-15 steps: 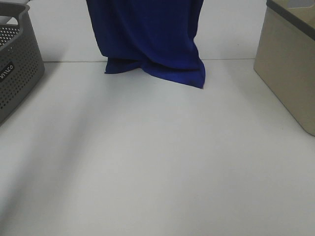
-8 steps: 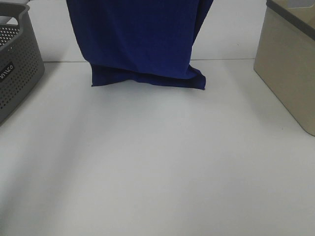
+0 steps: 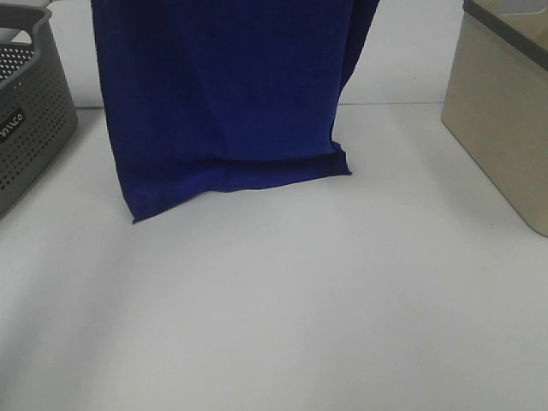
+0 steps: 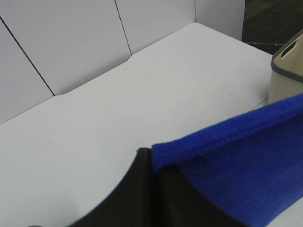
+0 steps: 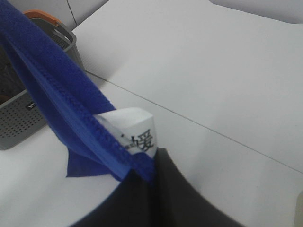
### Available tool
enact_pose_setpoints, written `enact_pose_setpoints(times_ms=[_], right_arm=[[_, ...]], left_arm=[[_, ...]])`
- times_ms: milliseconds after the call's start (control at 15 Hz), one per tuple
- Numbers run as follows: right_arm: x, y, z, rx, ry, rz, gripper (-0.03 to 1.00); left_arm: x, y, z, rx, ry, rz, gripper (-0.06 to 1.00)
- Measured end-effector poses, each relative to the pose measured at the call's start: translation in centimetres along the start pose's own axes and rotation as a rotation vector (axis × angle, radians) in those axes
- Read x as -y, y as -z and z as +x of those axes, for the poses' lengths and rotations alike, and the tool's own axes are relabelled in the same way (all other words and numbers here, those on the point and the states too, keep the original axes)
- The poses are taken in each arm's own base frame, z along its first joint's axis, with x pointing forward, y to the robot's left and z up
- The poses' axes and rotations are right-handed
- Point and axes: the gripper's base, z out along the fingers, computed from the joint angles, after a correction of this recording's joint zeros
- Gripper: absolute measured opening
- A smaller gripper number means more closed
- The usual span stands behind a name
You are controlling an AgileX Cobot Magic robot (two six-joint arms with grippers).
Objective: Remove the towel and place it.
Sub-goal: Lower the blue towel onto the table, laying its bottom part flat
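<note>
Exterior high — towel [image 3: 223, 94] hem between grey basket [image 3: 30, 120] and beige basket [image 3: 505, 120] — touching neither

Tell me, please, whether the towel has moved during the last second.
Yes. The towel has spread toward the grey basket, and its lower edge has come forward over the table, towards the camera.

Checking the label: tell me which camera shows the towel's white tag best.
Right wrist view: the white tag sits close up on the towel hem, print legible. Exterior high and left wrist views show only blue cloth, no tag.
</note>
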Motion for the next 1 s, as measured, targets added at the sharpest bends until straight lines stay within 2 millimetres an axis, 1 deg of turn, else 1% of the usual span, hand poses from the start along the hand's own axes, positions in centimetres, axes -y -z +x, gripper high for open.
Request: enact_pose_setpoints(times_ms=[67, 267, 333, 400, 467, 533, 667, 733, 800, 867, 1000], right_arm=[[0.3, -0.6, -0.4, 0.036, 0.009, 0.018, 0.02], [1.6, -2.5, -2.2, 0.217, 0.047, 0.087, 0.02], [2.6, -4.0, -3.3, 0.339, 0.095, 0.140, 0.02], [2.8, -4.4, -3.5, 0.365, 0.104, 0.151, 0.02], [3.7, -5.8, -4.5, 0.480, 0.135, 0.198, 0.02], [4.0, -6.3, -4.8, 0.525, 0.143, 0.216, 0.02], [5.1, -8.0, -5.6, 0.667, 0.165, 0.277, 0.02], [5.5, -8.8, -5.8, 0.702, 0.171, 0.295, 0.02], [5.7, -9.2, -5.8, 0.712, 0.179, 0.304, 0.02], [5.7, -9.3, -5.7, 0.710, 0.182, 0.306, 0.02], [5.7, -9.5, -5.6, 0.695, 0.180, 0.299, 0.02]], left_arm=[[-0.2, -0.5, 0.1, -0.002, -0.006, -0.016, 0.00], [-1.1, -2.9, -0.4, 0.123, -0.053, -0.096, 0.00], [-1.9, -5.0, -0.6, 0.234, -0.094, -0.148, 0.00], [-2.2, -6.3, -0.6, 0.290, -0.105, -0.174, 0.00], [-2.5, -7.4, -0.7, 0.364, -0.113, -0.204, 0.00], [-2.7, -7.9, -0.8, 0.410, -0.115, -0.222, 0.00], [-3.3, -9.2, -1.4, 0.618, -0.124, -0.302, 0.00], [-3.5, -9.5, -1.6, 0.705, -0.126, -0.334, 0.00], [-3.6, -9.7, -1.6, 0.744, -0.136, -0.355, 0.00], [-3.6, -9.8, -1.6, 0.743, -0.152, -0.365, 0.00], [-3.6, -10.1, -1.2, 0.689, -0.168, -0.359, 0.00]])
